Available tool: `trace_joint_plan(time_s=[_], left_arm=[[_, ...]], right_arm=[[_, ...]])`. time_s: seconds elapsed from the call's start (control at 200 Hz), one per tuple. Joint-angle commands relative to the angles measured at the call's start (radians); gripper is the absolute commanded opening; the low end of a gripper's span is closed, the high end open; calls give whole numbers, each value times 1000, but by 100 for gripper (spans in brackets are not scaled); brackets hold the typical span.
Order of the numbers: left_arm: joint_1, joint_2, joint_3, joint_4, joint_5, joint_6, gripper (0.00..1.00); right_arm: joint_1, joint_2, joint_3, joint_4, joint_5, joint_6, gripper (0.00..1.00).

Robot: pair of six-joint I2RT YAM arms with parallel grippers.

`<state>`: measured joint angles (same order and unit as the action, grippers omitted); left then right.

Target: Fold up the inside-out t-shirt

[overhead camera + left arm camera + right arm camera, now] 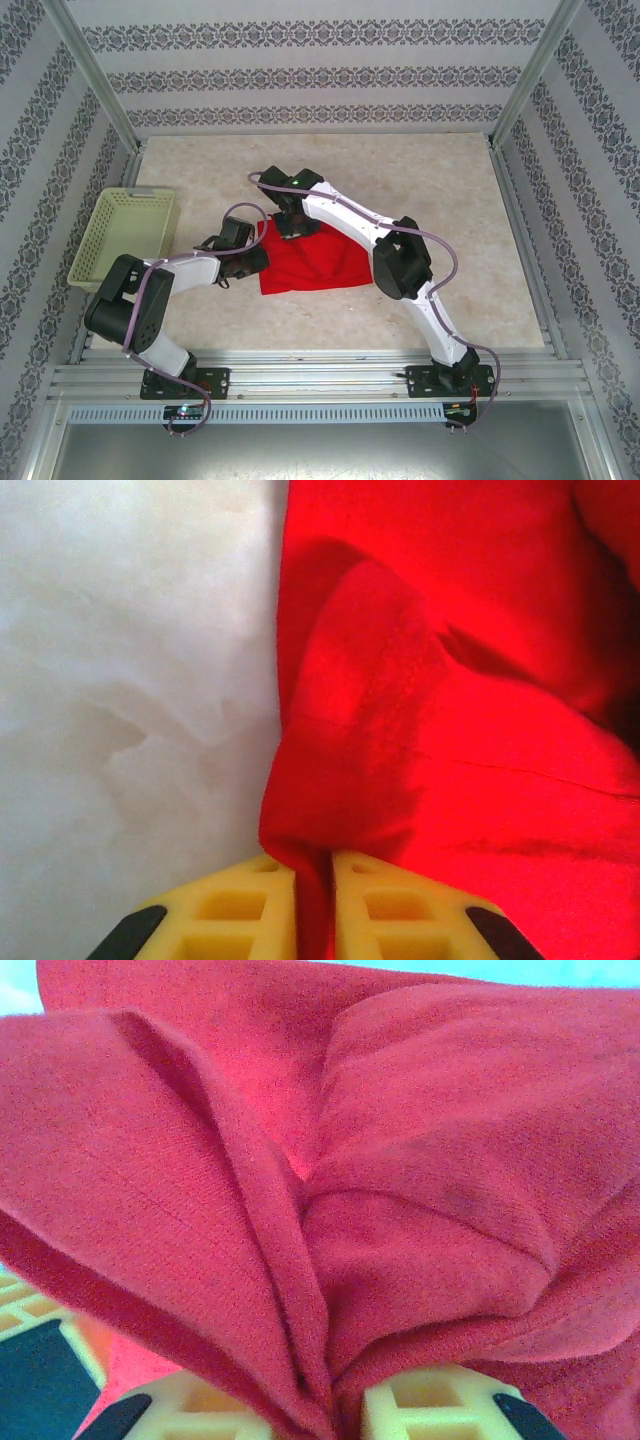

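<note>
The inside-out t-shirt (pixel 318 262) is bright red and lies roughly folded on the table in front of both arms. My left gripper (pixel 252 260) is at its left edge. In the left wrist view the yellow fingers (pixel 245 905) pinch a raised ridge of the t-shirt (pixel 450 730), so the left gripper (pixel 314 860) is shut on cloth. My right gripper (pixel 293 228) is at the shirt's far left corner. In the right wrist view a bunch of folds of the t-shirt (pixel 420 1160) runs down between the fingers (pixel 430 1408) of the right gripper (pixel 345 1405).
A pale green basket (pixel 140 192) stands at the left, near the wall. Patterned walls and metal posts close in the pale table (pixel 450 190) on three sides. Bare table (pixel 120 680) lies just left of the shirt.
</note>
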<state>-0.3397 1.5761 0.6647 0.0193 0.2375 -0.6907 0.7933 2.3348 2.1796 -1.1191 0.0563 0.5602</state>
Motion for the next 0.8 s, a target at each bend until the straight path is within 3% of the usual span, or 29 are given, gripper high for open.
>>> trace_joint_plan(time_s=[0.0,0.075,0.155,0.31,0.43,0.54,0.669,0.794], left_arm=[[-46,-4,-33,36,69,-22,14],[-47,-17,-33,19,67,-17,14],[-45,-57,-34,-25,39,-13,15],[-43,-212,-25,-191,-102,-12,27],[-57,-325,54,-364,-197,25,29],[-142,-340,177,-445,-262,41,33],[-244,-198,350,-436,-259,25,37],[-302,-8,520,-360,-174,-9,39]], right_arm=[[-23,7,56,36,-38,24,19],[-32,13,79,21,-73,10,26],[-26,-6,94,-20,-71,-20,42],[-28,-218,-63,25,-49,-77,63],[-91,-416,-306,111,17,-85,64],[-222,-555,-562,284,-78,-90,61],[-345,-612,-769,459,-184,-50,57],[-401,-609,-891,610,-307,-4,57]])
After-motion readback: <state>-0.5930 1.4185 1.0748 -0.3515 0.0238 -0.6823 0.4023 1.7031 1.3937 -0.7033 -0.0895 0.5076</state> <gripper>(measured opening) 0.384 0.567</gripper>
